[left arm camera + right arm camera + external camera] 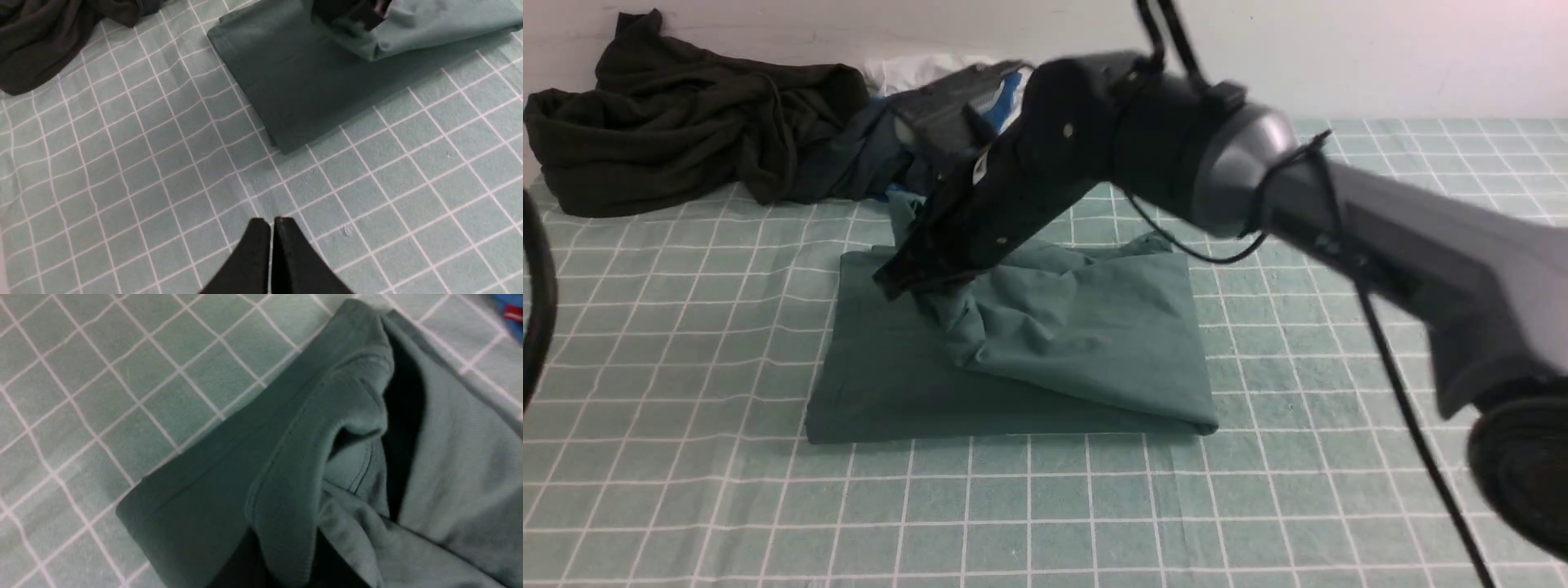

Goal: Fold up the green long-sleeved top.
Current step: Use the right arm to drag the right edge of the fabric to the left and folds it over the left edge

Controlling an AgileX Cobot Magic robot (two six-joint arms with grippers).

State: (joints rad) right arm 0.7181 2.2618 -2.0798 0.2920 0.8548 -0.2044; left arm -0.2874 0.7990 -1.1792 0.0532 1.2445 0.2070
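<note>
The green long-sleeved top lies partly folded at the middle of the checked table, with a bunched layer on its right half. My right gripper reaches across it to its far left part and is shut on a ribbed edge of the top, held slightly lifted. In the right wrist view the jaws are mostly hidden by the fabric. My left gripper is shut and empty above bare tablecloth, apart from the top's near left corner. No logo shows.
A very dark olive-black garment is heaped at the back left. A pile of dark grey, blue and white clothes lies behind the top, with a red tag showing. The checked cloth covers the table.
</note>
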